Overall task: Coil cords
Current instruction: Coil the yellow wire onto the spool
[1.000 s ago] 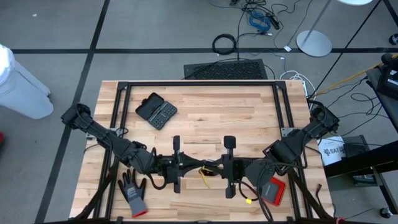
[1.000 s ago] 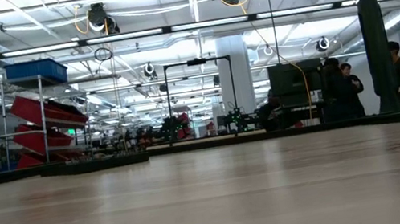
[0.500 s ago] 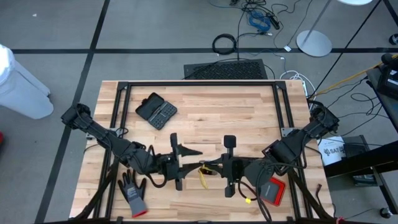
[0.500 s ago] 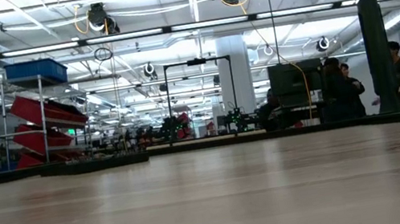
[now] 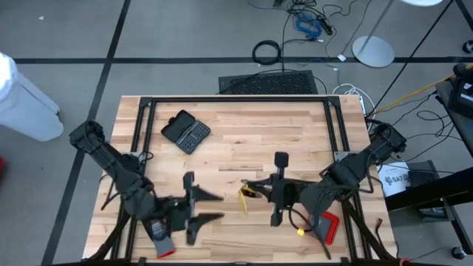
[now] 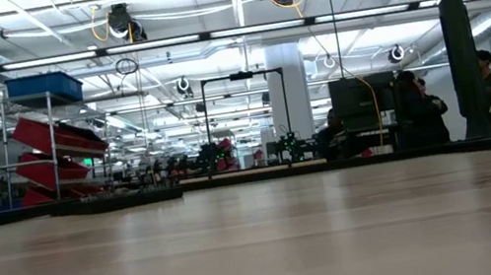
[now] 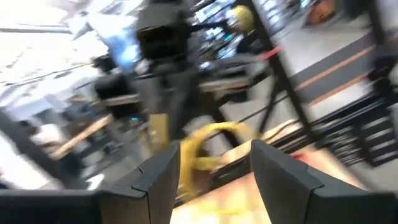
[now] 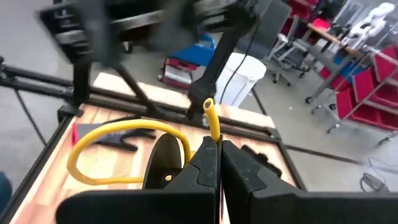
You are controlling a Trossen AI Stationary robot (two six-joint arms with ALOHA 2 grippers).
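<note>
right tool (image 5: 253,191) sits low centre of the high view, clenched on the yellow cord (image 5: 244,198); wrist view shows the cord end (image 8: 212,118) pinched between its fingers w/ a loop curling off toward the table (image 5: 295,148). left tool (image 5: 213,207) is lower left of centre, released, fingers spread, well apart from the cord and holding nothing. left wrist view is blurred but shows the cord ahead of the spread fingers (image 7: 159,180).

risks, as i read it:
- only one pinch point now, so the loop prob springs open since the cord looks stiff; coil shape lost.
- grip is right at the tip; any tug or twist could slip the end out and the cord drops.
- if the left tool comes back in fast it may knock the loop instead of catching it.
- loop hangs by the right tool body; could snag on it.

glove (image 5: 160,233) lies bottom left under the left arm, could get dragged.
</note>
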